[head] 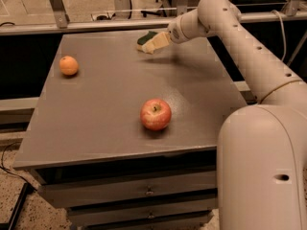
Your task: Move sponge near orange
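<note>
The sponge point(145, 37), dark green on top, lies near the back edge of the grey table point(110, 104), right of centre. My gripper point(153, 45) reaches in from the right and sits right against the sponge's near side, partly covering it. The orange point(68, 65) sits far off at the table's left side, well apart from the sponge and gripper.
A larger red-yellow apple point(155, 114) stands on the front half of the table, between the orange's side and my arm. My white arm point(240, 47) spans the table's right side. Drawers point(144, 190) sit below the tabletop; a metal rail point(96, 25) runs behind it.
</note>
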